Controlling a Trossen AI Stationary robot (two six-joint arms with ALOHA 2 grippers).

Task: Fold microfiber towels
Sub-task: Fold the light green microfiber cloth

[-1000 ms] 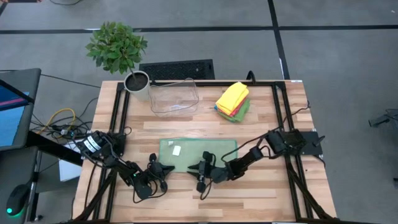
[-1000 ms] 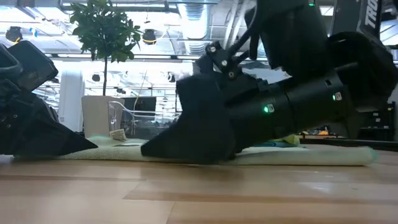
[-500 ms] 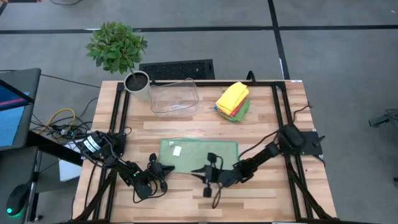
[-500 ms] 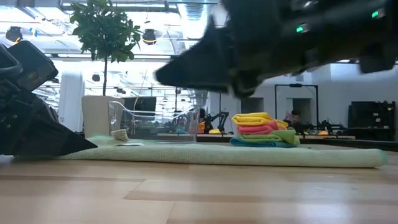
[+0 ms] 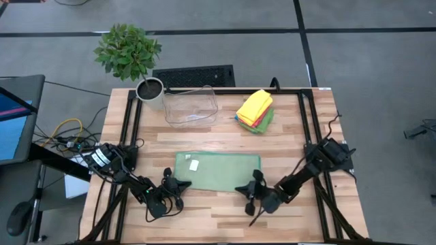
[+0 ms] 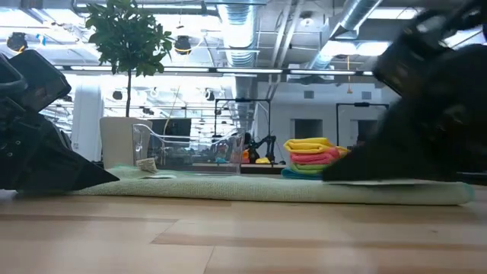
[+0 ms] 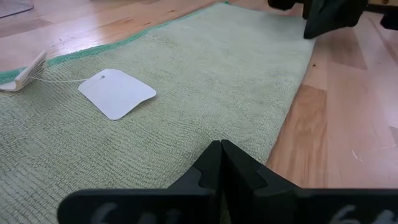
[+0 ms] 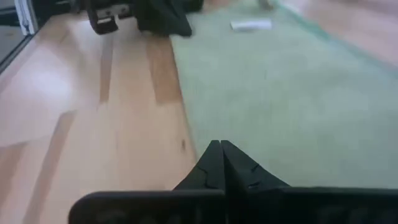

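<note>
Wooden slatted tabletop [image 5: 204, 136] inside a black frame, on a grey floor marked with dark lines. Near the front-middle, lying flat: pale sage green towel [image 5: 218, 171], spread as a wide rectangle, white tag [image 7: 116, 93] resting on its upper face toward the left end. At the towel's front left corner: left gripper [image 5: 174, 185], fingers pressed shut, tips right on the cloth's edge in the left wrist view [image 7: 221, 163]. At the towel's front right corner: right gripper [image 5: 249, 189], likewise closed, fingertips meeting at the cloth's near edge in the right wrist view [image 8: 221, 163]; cannot tell whether either actually pinches fabric. Toward the back right: stack of folded towels [image 5: 255, 111], yellow on top, pink, blue and bright green beneath, well apart from the spread one. Toward the back, left of that stack: clear plastic bin [image 5: 190, 105]. Just beside the bin, at the back left corner: potted plant [image 5: 129, 54].
</note>
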